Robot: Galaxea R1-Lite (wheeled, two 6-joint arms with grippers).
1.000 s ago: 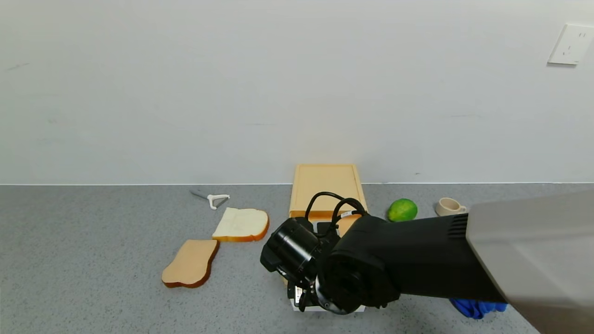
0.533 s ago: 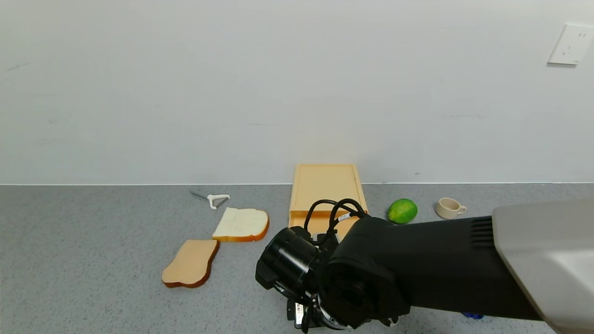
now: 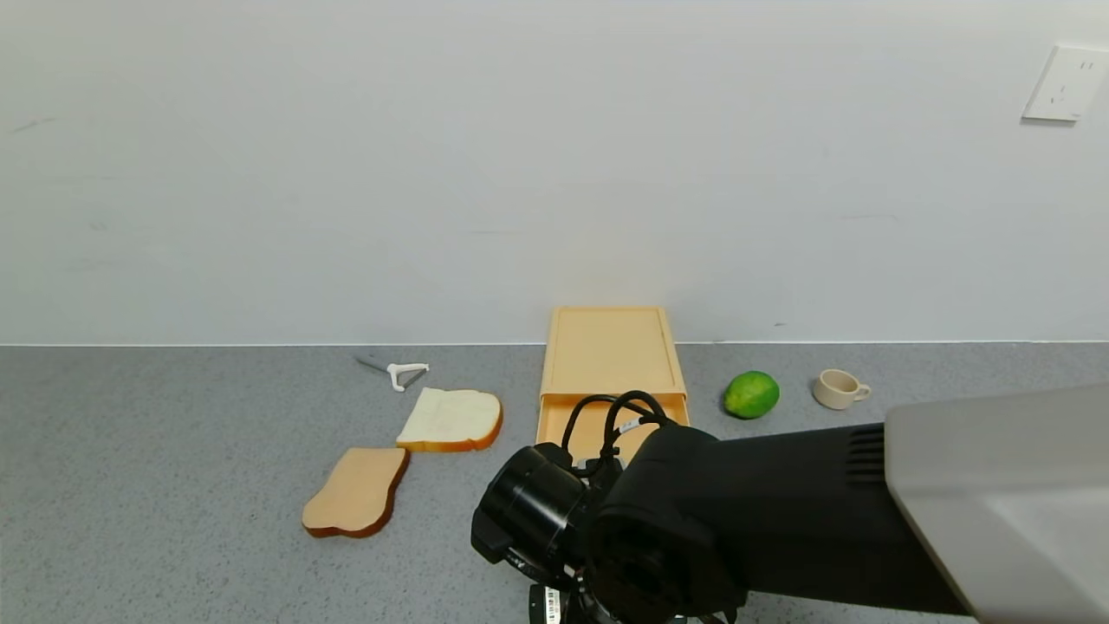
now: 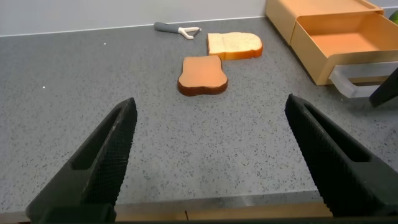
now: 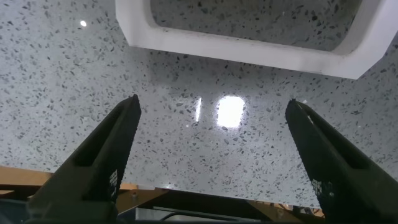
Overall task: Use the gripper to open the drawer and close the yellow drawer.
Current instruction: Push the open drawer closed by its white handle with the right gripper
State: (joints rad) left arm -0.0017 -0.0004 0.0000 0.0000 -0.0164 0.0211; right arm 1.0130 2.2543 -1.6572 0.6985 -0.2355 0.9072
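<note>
Here my right gripper (image 5: 211, 155) hangs low over the grey speckled counter (image 3: 173, 485), just in front of the drawer (image 3: 611, 364), with its two dark fingers (image 5: 102, 158) spread wide and nothing between them. In the right wrist view the white loop handle (image 5: 249, 46) lies just beyond my fingertips, apart from them, with bare counter showing through the loop. The drawer box sits at the back of the counter against the wall, and its tray (image 4: 351, 43) is pulled out toward me; the left wrist view shows the tray's pale orange inside with nothing in it and the white handle on its front edge. From the head view my right arm (image 3: 780, 511) reaches in from the right and covers the tray's front, so the handle is hidden there. My left gripper (image 4: 211, 155) is held off to the left, high and near the counter's front edge, fingers (image 4: 99, 158) wide apart and holding nothing, looking across at the drawer. Left of the drawer lie two bread slices, the paler slice (image 3: 450, 419) nearer the wall and the browner slice (image 3: 357, 491) nearer me, just beside each other. A white peeler (image 3: 400, 373) rests behind them. Right of the drawer sit a green lime (image 3: 751, 393) and a small cream cup (image 3: 839, 388).
</note>
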